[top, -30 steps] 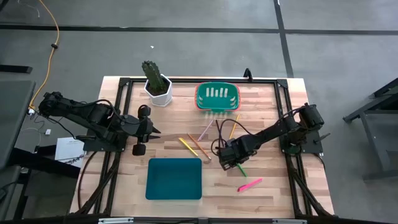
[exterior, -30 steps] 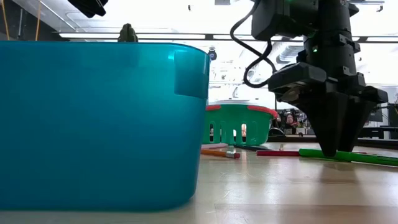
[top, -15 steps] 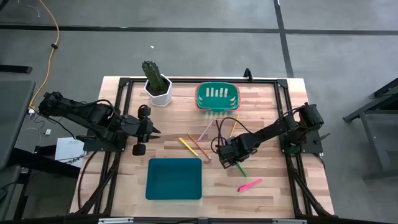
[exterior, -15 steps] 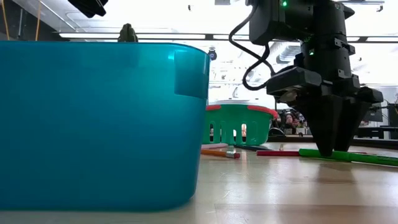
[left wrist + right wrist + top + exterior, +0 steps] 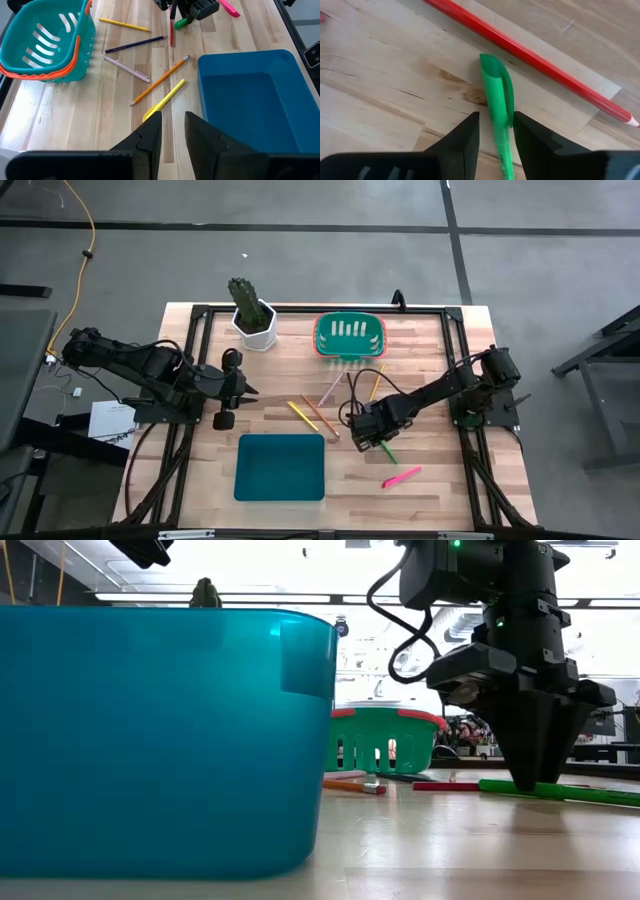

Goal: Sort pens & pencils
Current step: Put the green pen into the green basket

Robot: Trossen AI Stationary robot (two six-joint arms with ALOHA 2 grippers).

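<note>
Here we have the right gripper (image 5: pixel 495 131) down at the table, fingers astride the green pen (image 5: pixel 497 100) beside a red pencil (image 5: pixel 530 55), seemingly not yet clamped, while the left gripper (image 5: pixel 172 131) waits slightly parted, holding nothing

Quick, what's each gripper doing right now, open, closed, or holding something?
Left gripper: open, holding nothing, hovering beside the blue bin.
Right gripper: open, fingers straddling the green pen.
</note>
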